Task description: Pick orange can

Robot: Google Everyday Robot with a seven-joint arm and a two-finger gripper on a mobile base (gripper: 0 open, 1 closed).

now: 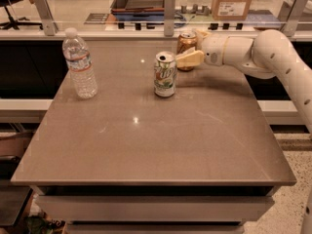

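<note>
At the table's (146, 145) far edge the gripper (189, 48) is bracketing the orange can (184, 42), jaws spread; squeezing looks next.

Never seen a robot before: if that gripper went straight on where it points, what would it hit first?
Most likely the orange can, right at the gripper by the table's far edge. The white-and-green can seems off that line, though depth is unclear.
</note>
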